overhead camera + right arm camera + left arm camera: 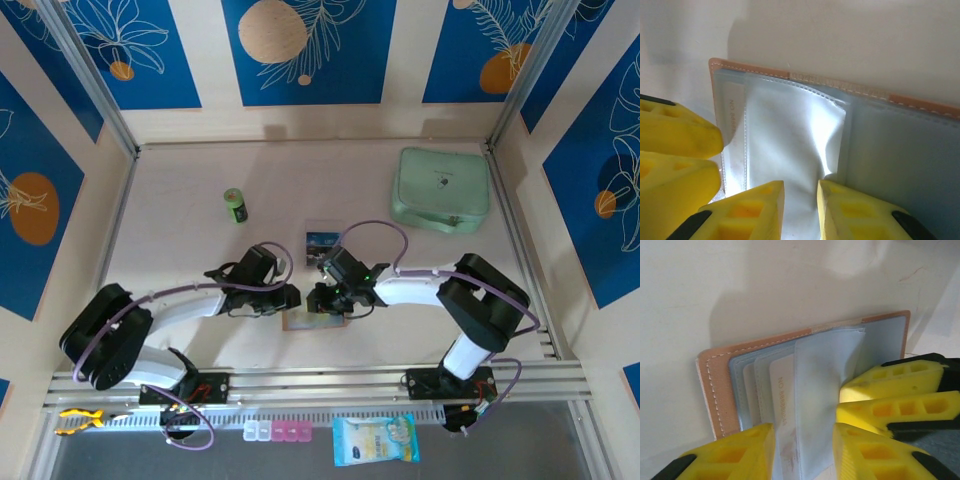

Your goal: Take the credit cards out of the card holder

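Note:
The tan card holder [303,320] lies open on the table between both grippers, its clear grey-blue pockets up [715,390] [920,104]. A white credit card [781,390] [733,112] printed "NO 8888" sits inside a left pocket. One blue-dark credit card [320,242] lies on the table just behind the holder. My left gripper [295,298] [804,432] stands open, its yellow fingers on either side of a loose pocket leaf. My right gripper [322,298] [801,187] is part open around a buckled clear pocket leaf of the holder.
A mint-green case [440,187] rests at the back right. A small green cylinder [235,205] stands at the back left. On the front rail lie a pale blue packet [375,440], a pink-and-white pill box [278,431] and a yellow tool [78,420].

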Robot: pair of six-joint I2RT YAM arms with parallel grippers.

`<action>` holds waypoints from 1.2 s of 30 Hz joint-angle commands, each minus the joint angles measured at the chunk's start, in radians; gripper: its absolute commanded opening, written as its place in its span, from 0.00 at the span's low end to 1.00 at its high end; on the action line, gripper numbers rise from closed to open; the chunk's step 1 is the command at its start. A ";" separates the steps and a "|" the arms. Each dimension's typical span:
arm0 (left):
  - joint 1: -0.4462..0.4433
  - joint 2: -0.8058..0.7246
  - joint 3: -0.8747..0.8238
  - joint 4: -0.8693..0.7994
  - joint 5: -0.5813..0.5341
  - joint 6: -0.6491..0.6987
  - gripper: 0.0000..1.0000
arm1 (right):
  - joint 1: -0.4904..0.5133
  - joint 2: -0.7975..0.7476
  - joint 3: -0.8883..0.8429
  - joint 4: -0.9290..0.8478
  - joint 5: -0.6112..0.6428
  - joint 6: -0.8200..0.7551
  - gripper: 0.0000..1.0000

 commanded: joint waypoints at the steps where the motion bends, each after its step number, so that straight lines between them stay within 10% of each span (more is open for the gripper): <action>1: -0.007 0.016 0.014 0.023 0.029 -0.013 0.36 | -0.012 -0.016 -0.031 0.022 -0.040 0.016 0.25; 36: -0.009 0.036 0.023 0.122 0.109 -0.076 0.27 | -0.046 -0.163 -0.116 0.093 -0.054 0.027 0.28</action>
